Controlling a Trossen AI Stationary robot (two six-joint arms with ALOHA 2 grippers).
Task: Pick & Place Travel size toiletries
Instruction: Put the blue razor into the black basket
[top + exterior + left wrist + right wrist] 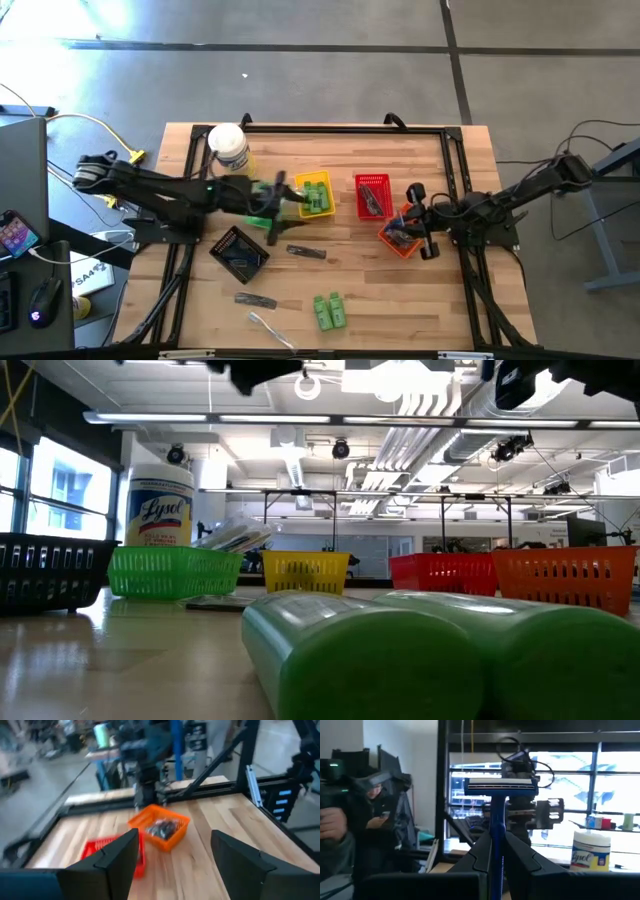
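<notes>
My right gripper [414,214] hovers over the orange basket [398,238] and is shut on a blue razor [496,827], which shows best in the right wrist view. My left gripper [296,197] is open and empty [175,840], beside the yellow basket [316,194] that holds green bottles. Two green bottles [330,310] lie on their sides near the table's near edge and fill the low view [440,655]. Two dark sticks [305,252] [255,300] and a clear-wrapped stick [270,328] lie flat on the wood. My right gripper pinches the razor's blue handle [496,840] between its two fingers [520,855], which point level toward the table's left. The razor is lifted clear, and its head [501,785] stands out past the fingertips, crosswise to the handle.
A red basket [372,195], a green basket [260,222] under my left arm and a black basket [238,252] stand on the table. The white Lysol jar [228,148] is at the far left. Bare wood lies near the table's right near corner. A person sits beyond the table's left [375,805].
</notes>
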